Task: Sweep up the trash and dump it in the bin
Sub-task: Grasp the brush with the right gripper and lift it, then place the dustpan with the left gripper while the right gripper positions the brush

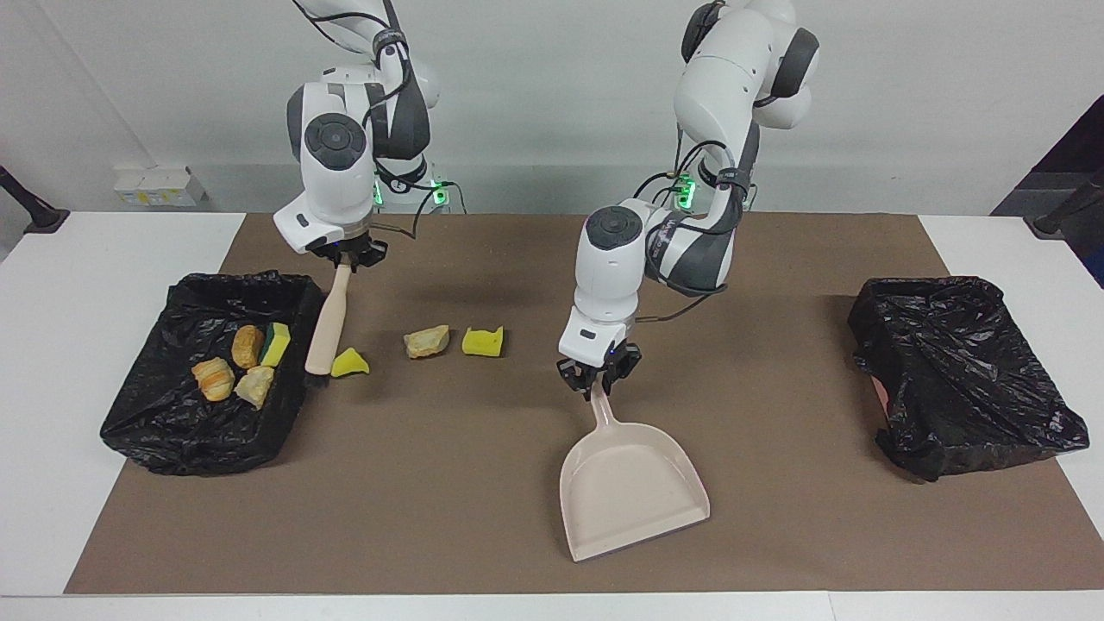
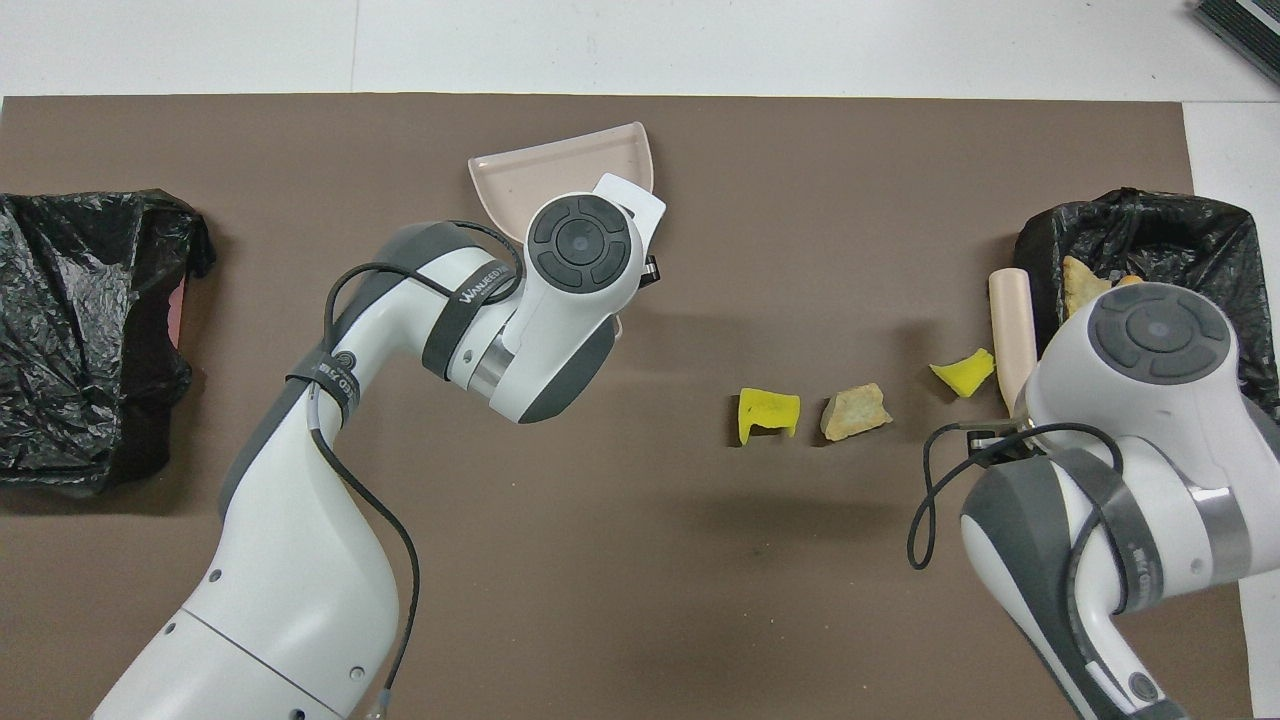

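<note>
Facing view shows you the right gripper clamped on the top of the beige brush, whose handle slants down so that the bristle end sits at the mat just beside a yellow sponge wedge. That wedge lies between the brush head and the rest of the loose trash, right at the wall of the black-lined bin at the right arm's end of the table. Two more pieces sit on the brown mat, toward the middle and well apart from the brush: a tan bread lump and, beside it, a notched yellow sponge chunk. Inside that bin you can see four pieces already: two golden pastry lumps, a pale bread lump and a yellow-green sponge.

Your left gripper is closed around the handle of the beige dustpan, whose open mouth faces away from the robots. A second black-lined bin stands at the left arm's end.
</note>
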`<state>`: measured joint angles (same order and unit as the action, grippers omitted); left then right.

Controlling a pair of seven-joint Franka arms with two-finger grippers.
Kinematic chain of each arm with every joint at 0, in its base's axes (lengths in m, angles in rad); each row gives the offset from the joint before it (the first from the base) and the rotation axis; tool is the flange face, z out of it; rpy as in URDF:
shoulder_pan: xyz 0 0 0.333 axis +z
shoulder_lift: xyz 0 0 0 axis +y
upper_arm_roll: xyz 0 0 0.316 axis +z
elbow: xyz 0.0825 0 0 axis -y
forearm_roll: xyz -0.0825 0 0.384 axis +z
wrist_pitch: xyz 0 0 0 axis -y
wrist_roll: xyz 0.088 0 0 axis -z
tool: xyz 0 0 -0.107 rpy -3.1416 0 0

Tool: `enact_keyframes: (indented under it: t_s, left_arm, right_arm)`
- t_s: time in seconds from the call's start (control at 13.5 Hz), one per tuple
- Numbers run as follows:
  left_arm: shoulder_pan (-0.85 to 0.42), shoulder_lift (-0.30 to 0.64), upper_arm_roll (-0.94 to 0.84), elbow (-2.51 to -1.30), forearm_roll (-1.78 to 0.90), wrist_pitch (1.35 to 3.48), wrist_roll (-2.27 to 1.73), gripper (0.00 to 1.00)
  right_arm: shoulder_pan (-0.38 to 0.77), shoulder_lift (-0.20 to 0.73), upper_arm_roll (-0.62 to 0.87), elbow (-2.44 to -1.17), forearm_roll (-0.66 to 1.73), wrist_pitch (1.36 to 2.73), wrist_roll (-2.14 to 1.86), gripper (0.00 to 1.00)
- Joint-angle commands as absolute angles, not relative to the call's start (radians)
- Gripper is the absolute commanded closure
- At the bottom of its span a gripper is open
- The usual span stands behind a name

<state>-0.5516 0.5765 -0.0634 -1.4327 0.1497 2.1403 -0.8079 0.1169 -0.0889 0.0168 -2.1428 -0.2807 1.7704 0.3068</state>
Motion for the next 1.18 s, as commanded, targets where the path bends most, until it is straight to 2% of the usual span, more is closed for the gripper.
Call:
enact_keyframes:
  t_s: [0.0,0.37,0.66,0.96,1.11]
  left_arm:
    - [-0.523,0.491,-0.058,-1.453,0.170,2.047,-0.570,1.00]
    - [-0.468,0.293,-0.061,-1.612,0.167,1.957,-0.235,1.00]
    - [-0.430,0.039,-0.061,-1.840,0.045,1.909,0.175,1.00]
    - [-0.420,-0.040,-0.061,-1.884,0.002,1.697,0.530,1.00]
    - [-0.423,-0.102,-0.060,-1.981,-0.035,1.690,0.572,1.00]
  right_arm:
    - [0.051,-0.115,0.031,-2.241,-0.325,1.873,0.295,1.00]
    - [0.044,-0.084,0.032,-2.299,-0.351,1.947,0.321,1.00]
    - [0.075,-0.086,0.038,-2.310,-0.324,1.948,0.316,1.00]
    - [0.155,-0.087,0.040,-2.310,-0.197,1.948,0.267,1.00]
    - [0.173,-0.084,0.041,-2.303,-0.074,1.950,0.186,1.00]
